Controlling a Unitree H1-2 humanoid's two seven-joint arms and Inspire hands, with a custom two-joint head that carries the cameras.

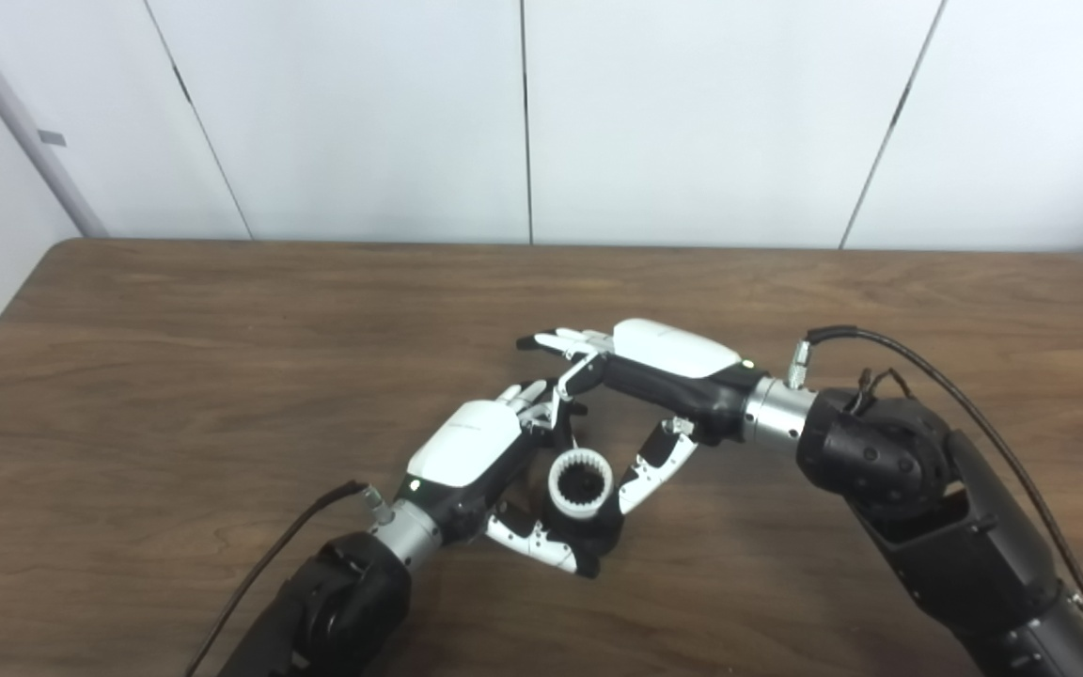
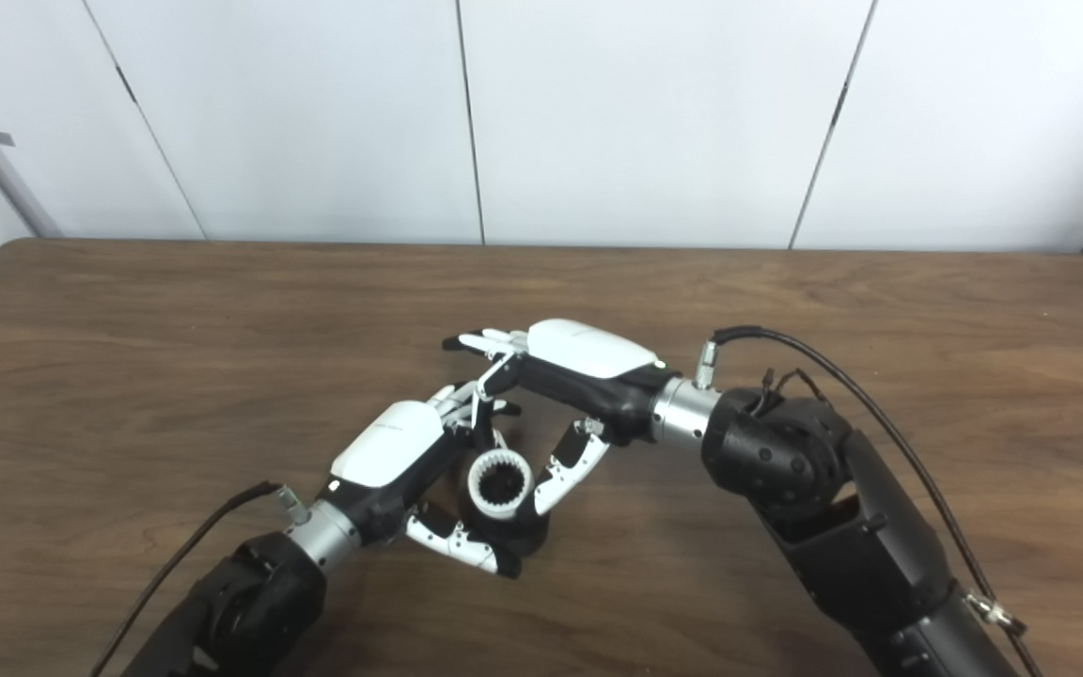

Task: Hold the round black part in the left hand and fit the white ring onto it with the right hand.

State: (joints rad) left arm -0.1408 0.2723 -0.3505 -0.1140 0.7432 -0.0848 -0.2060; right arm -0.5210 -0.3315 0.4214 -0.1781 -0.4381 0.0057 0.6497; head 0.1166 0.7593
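- Brown wooden counter (image 1: 175, 395), bare apart from the two hands meeting near its middle; white wall panels (image 1: 692, 113) behind.
- Right hand (image 1: 664, 362), reaching in just beyond and right of the white ring: index finger bent down to its far side, the other fingers (image 1: 565, 340) stretched out past it, thumb (image 1: 656, 461) angled down until its tip lies at the ring's right side. Part shut, holding the ring between index finger and thumb.
- Left hand (image 1: 471, 447), just left of the ring, low over the counter: thumb curled under the front, fingers wrapped round the far side, closed on the round black part.
- Round black part (image 1: 598, 531), cupped below and around the ring, mostly hidden by the left hand.
- White ring (image 1: 580, 483), toothed inside, sitting on top of the black part, apparently level; fully seated or only resting, cannot tell.
- For a good seating: keep the left grasp steady, press evenly on the rim from above, avoid a sideways thumb push that would tip the ring.
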